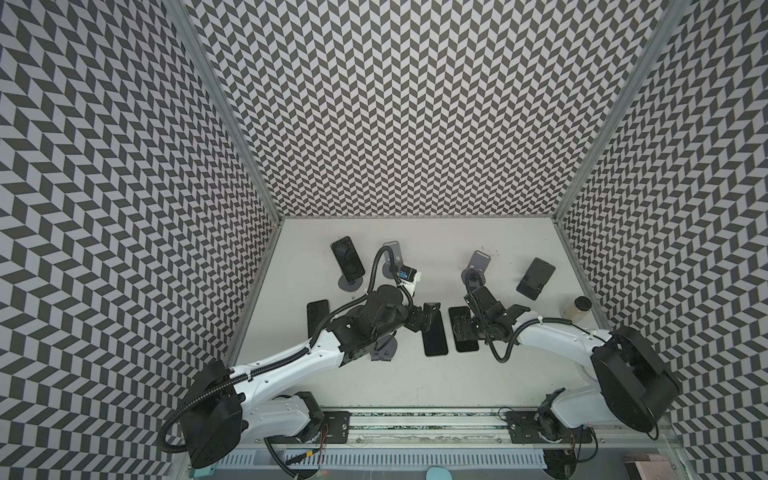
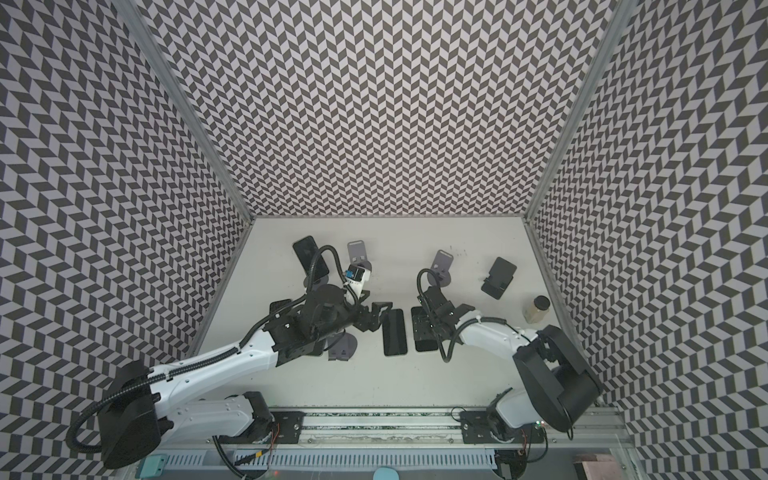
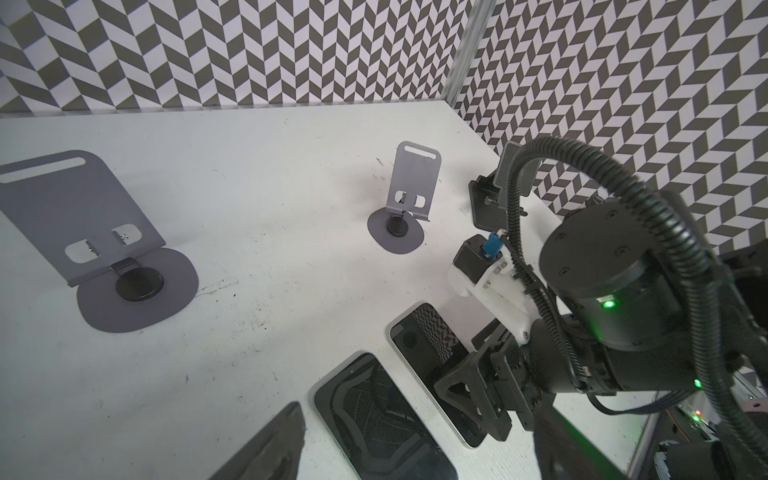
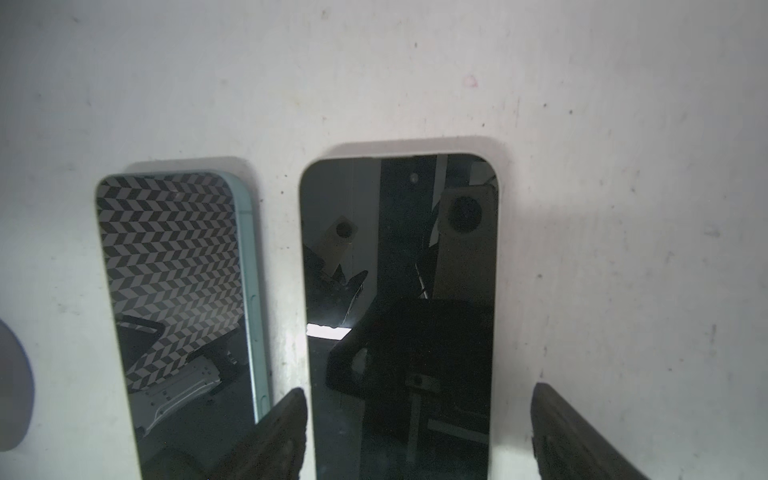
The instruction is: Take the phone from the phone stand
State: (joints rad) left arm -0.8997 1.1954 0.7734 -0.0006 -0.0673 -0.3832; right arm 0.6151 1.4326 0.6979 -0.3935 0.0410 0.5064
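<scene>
A dark phone [image 1: 348,259] leans upright on a grey phone stand [image 1: 351,285] at the back left, seen in both top views, and neither gripper touches it. My left gripper [image 1: 424,318] hangs open over the far end of a phone lying flat [image 1: 435,338] in the middle of the table. Both of its fingers [image 3: 270,444] show in the left wrist view. My right gripper [image 4: 419,415] is open and straddles a second flat phone [image 4: 399,257], with a gap between that phone and one finger [image 4: 557,428].
Two empty grey stands [image 1: 478,262] [image 3: 83,216] stand at the back. Another grey stand [image 1: 384,349] lies under the left arm. A black stand [image 1: 536,276] and a jar [image 1: 575,309] are at the right. A third flat phone [image 1: 318,318] lies at the left.
</scene>
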